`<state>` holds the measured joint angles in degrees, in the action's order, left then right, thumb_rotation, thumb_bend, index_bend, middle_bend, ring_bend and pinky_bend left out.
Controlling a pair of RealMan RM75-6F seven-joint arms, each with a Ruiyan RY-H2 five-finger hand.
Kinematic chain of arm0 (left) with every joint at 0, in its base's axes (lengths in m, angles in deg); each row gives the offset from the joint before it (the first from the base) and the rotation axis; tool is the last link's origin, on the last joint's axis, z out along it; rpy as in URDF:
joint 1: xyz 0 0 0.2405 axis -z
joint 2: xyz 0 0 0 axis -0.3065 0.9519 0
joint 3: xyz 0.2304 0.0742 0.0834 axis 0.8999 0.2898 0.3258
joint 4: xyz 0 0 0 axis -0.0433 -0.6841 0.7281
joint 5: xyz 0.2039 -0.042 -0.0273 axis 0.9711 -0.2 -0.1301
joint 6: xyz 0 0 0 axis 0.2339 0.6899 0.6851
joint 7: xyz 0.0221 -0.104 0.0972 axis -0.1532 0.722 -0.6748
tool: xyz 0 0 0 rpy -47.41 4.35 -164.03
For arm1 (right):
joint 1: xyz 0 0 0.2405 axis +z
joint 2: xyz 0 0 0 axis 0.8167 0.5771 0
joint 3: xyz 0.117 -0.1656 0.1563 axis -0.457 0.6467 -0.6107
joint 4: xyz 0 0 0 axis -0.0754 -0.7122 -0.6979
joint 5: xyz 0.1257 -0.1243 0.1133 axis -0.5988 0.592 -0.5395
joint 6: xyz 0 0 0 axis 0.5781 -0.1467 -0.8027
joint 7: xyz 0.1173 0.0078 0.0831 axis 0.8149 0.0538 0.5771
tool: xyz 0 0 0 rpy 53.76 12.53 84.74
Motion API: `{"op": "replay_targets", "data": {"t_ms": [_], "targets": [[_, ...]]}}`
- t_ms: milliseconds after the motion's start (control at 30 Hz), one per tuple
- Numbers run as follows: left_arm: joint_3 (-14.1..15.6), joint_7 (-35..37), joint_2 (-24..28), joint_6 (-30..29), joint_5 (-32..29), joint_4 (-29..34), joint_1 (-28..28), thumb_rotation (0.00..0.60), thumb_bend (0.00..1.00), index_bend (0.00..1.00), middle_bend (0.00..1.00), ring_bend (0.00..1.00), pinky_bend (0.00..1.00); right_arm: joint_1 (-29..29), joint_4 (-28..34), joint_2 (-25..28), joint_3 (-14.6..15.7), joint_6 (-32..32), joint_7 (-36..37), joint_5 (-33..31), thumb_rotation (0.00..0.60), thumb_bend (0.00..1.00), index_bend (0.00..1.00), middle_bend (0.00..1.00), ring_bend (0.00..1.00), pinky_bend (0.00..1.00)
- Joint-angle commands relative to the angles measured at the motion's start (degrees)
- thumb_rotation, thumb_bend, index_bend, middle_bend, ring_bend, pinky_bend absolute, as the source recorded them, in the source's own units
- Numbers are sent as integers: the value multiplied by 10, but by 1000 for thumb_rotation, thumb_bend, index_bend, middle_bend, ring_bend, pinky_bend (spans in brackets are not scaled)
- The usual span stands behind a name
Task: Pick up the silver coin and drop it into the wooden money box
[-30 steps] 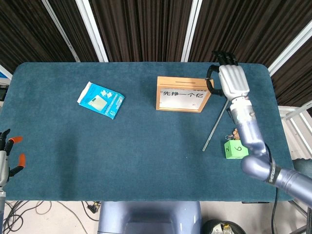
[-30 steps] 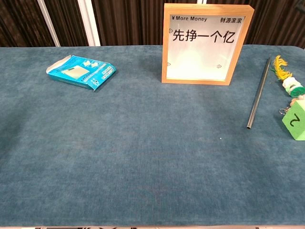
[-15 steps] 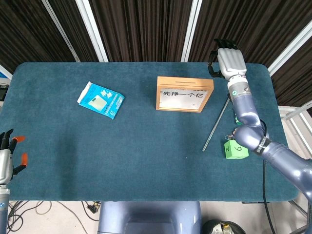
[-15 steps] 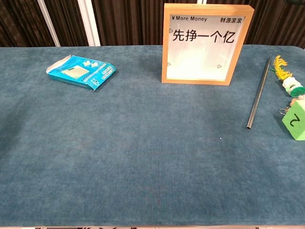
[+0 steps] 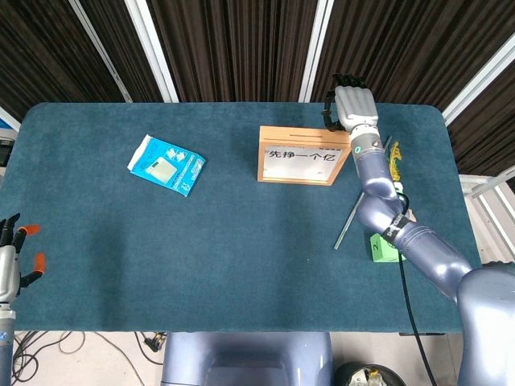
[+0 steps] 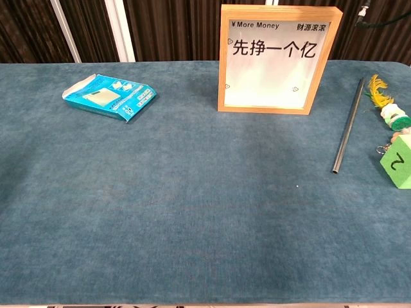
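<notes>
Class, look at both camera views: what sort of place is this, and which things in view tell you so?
Probably a robot test room, not a home: a bare table covered in blue cloth, dark slatted panels behind it, loose cables on the floor, and unrelated props such as the wooden money box and green cube.

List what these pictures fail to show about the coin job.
- Silver coin: seen in neither view; whether the right hand holds it is hidden by the hand's back, head view.
- Slot of the wooden money box: too small, head view; box top seen nearly edge-on, chest view.
- Left hand: cut off by the edge, head view.
</notes>
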<state>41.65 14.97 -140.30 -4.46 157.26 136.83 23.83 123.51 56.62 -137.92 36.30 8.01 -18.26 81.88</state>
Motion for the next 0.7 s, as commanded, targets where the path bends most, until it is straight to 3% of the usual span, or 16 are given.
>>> {"op": "replay_targets", "data": {"t_ms": [33, 700], "targets": [[0, 1, 1, 1, -1, 1, 0, 600, 461, 284, 34, 0, 0, 6, 16, 4, 2, -13, -9, -11, 600, 611, 749, 92, 0, 0], [0, 13, 11, 10, -8, 11, 2, 600, 461, 284, 34, 0, 0, 16, 197, 68, 30, -143, -126, -132, 600, 610, 721, 83, 0, 0]]}}
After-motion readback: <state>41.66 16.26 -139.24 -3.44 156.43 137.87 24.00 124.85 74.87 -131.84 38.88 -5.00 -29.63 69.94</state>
